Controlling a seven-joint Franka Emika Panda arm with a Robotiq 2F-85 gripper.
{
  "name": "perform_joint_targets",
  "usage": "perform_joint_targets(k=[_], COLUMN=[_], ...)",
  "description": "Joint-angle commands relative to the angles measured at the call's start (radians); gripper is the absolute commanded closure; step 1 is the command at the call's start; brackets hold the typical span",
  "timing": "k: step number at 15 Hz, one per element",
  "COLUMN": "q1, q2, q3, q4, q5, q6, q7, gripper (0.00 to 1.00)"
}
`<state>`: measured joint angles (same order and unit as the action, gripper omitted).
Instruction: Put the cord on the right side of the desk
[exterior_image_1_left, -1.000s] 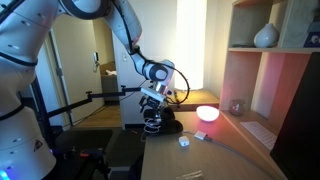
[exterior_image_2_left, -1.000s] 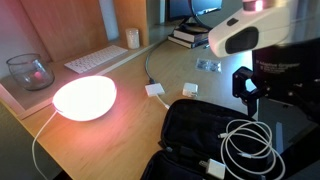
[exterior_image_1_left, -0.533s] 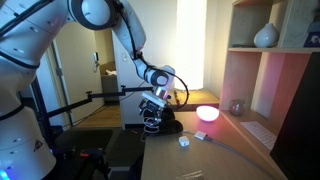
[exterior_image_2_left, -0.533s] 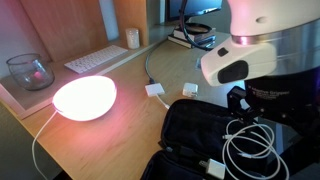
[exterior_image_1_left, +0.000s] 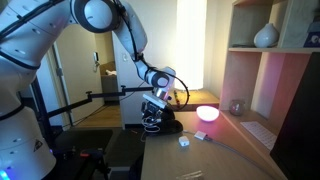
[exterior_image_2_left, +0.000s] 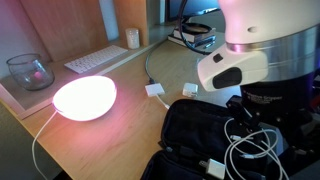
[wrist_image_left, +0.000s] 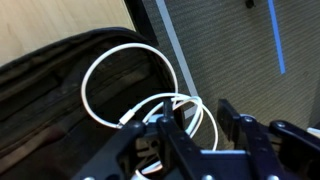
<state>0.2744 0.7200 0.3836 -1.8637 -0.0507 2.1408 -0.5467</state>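
Note:
The cord (exterior_image_2_left: 256, 152) is a thin white cable lying in loose loops inside an open black case (exterior_image_2_left: 185, 130) on the light wooden desk (exterior_image_2_left: 110, 140). In the wrist view the cord (wrist_image_left: 120, 75) loops over the case's dark lining (wrist_image_left: 50, 90). My gripper (wrist_image_left: 197, 118) is open, just above the loops, with its fingers on either side of a strand. In an exterior view the gripper (exterior_image_2_left: 245, 118) hangs low over the case, partly hidden by the wrist. In an exterior view it (exterior_image_1_left: 152, 118) sits at the desk's far end.
A glowing pink lamp (exterior_image_2_left: 82, 97) sits on the desk with its own cable. Two small white blocks (exterior_image_2_left: 155, 90) lie beside the case. A keyboard (exterior_image_2_left: 95, 60), a glass bowl (exterior_image_2_left: 30, 70) and stacked books (exterior_image_2_left: 190, 35) stand behind. A tall shelving unit (exterior_image_1_left: 270, 70) borders the desk.
The arm has come down over the black case. The wrist now covers more of the case and cord in the exterior view. The cord has shifted slightly.

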Motion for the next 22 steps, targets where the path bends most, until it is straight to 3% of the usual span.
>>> perform_joint_targets(k=[1, 4, 11, 22], q1=[0.005, 0.010, 0.012, -0.068], q2=[0.006, -0.001, -0.090, -0.400], q3=[0.005, 0.007, 0.006, -0.018], q4=[0.028, 0.037, 0.017, -0.147], q5=[-0.010, -0.015, -0.018, 0.044], q6=[-0.020, -0.027, -0.060, -0.092], q7=[-0.008, -0.010, 0.010, 0.021], gripper=[0.80, 0.99, 0.99, 0.99])
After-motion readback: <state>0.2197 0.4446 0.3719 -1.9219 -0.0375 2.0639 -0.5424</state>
